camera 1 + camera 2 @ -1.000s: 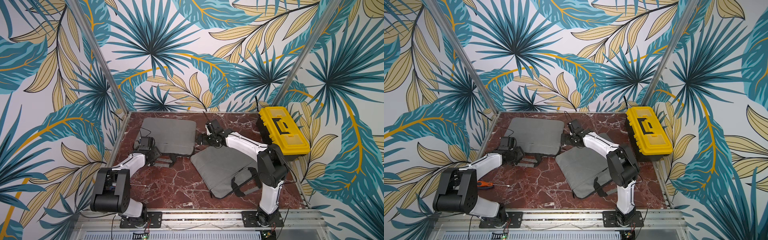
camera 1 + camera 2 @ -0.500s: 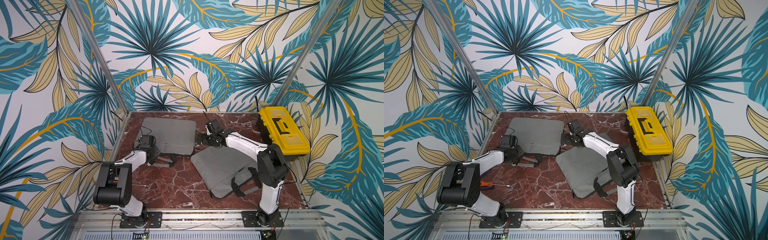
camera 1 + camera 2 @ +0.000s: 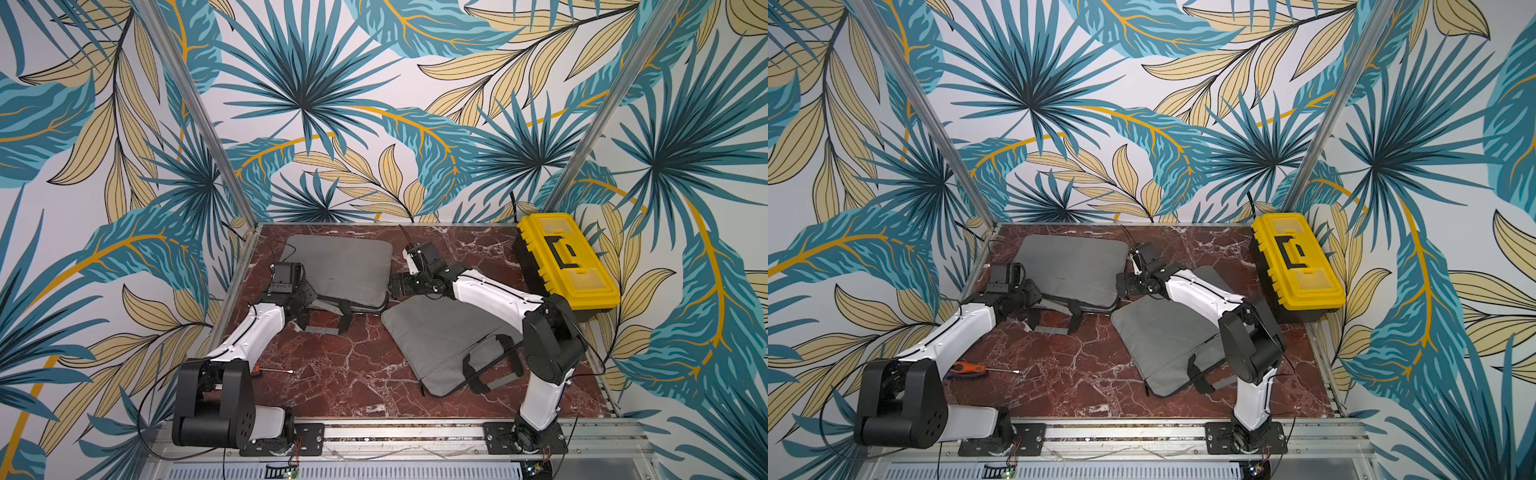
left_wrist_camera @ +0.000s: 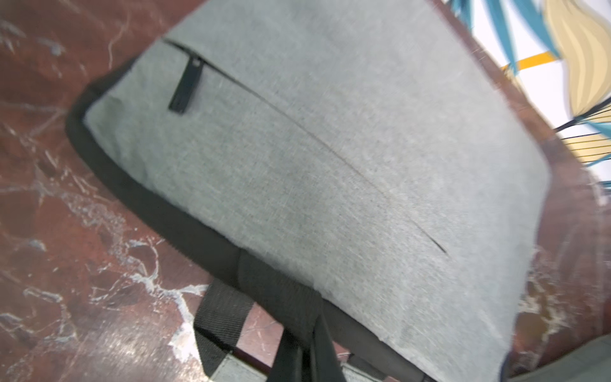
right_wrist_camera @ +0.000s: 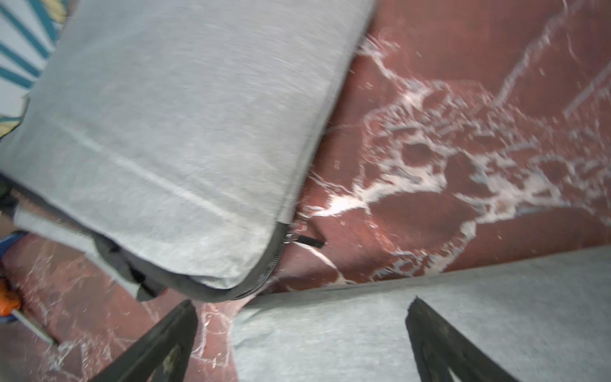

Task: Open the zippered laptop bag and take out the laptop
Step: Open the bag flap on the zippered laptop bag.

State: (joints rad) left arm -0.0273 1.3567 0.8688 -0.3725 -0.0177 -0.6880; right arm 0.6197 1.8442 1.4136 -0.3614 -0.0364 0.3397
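**Containers.** The rear laptop bag lies flat on the marble table, close to the back wall and the left rail. Its main zipper runs closed round the corner seen from the right wrist, with the main zipper pull resting on the marble. The bag's contents are hidden. A second bag lies nearer, partly under the right arm. The yellow toolbox stands lid-up against the right wall.

**Tools.** The left gripper has its jaws pressed together at the rear bag's near edge, by the black handle. Whether they pinch fabric cannot be told. The right gripper is spread wide above the second bag's corner, just beside the rear bag's zipper corner.

**Room.** The two bags' corners nearly meet. Bare marble lies in the near centre between the arms, and a screwdriver lies by the left arm.
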